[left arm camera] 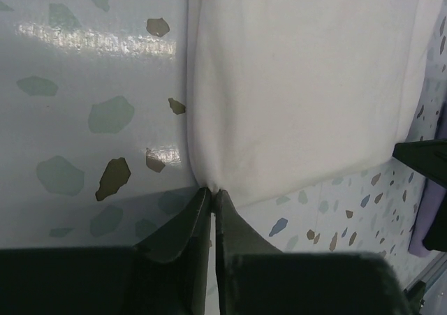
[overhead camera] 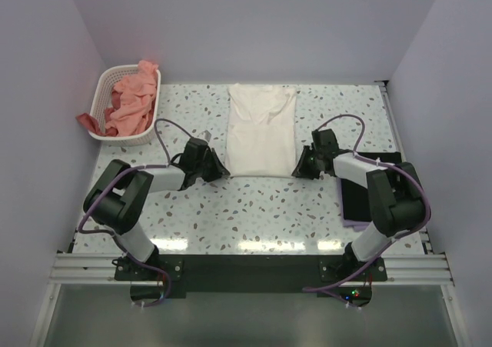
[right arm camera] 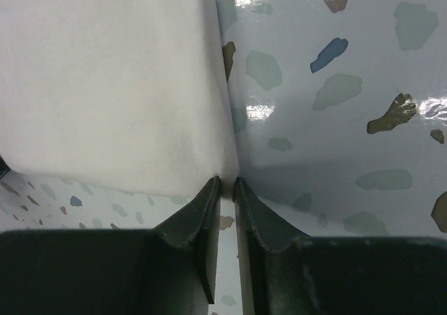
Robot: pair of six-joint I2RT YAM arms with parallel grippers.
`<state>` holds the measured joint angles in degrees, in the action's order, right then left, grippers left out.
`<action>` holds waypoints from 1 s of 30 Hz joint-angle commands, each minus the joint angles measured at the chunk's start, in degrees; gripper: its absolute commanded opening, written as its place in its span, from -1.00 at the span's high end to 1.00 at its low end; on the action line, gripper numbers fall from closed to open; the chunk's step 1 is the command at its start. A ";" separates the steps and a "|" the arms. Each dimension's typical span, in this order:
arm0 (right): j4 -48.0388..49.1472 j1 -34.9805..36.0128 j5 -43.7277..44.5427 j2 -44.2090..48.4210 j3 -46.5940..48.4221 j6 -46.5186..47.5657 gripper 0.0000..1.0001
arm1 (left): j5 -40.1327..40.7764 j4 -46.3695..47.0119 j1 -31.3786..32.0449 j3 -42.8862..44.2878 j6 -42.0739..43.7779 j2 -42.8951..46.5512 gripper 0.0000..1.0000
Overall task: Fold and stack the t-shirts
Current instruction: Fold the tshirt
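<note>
While the left end effector point(left arm camera: 211, 195) is nearly closed, its tips nipping the near left corner of the cream t-shirt point(overhead camera: 261, 128), the right end effector point(right arm camera: 227, 184) pinches the near right corner in the same way. Only a sliver of cloth sits between each pair of tips. The cream t-shirt lies flat as a long narrow panel in the middle of the worktop point(overhead camera: 254, 208). Left of it and further back, a white basket point(overhead camera: 102, 93) holds salmon-pink t-shirts point(overhead camera: 134, 101). Right of it, beside the right arm, lies a folded black t-shirt point(overhead camera: 369, 193). With so shallow a bite, a corner could slip out as the hem lifts. Only the top layer might come up, which would leave the fold skewed. Uneven travel between the two arms would twist the panel.
</note>
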<state>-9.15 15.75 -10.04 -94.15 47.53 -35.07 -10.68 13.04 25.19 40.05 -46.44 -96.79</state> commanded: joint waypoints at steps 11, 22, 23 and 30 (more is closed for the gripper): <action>-2.36 1.13 -5.25 8.79 -8.83 1.32 1.00 | 4.88 -12.94 1.52 -5.94 0.64 11.17 1.00; -13.61 5.96 -9.29 31.47 -24.05 -0.52 1.00 | 6.28 -25.15 6.61 -21.58 -4.89 34.64 1.00; -14.57 6.31 -9.55 34.53 -24.84 -1.31 1.00 | 6.20 -25.51 6.97 -22.38 -6.20 35.70 1.00; -20.29 7.10 -11.40 41.67 -27.84 -2.55 0.90 | 5.85 -29.64 7.77 -23.54 -6.74 41.42 0.75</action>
<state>-22.74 23.09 -22.63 -54.33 20.56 -37.54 -8.12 -11.00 33.32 16.21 -53.15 -56.58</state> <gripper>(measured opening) 0.035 0.073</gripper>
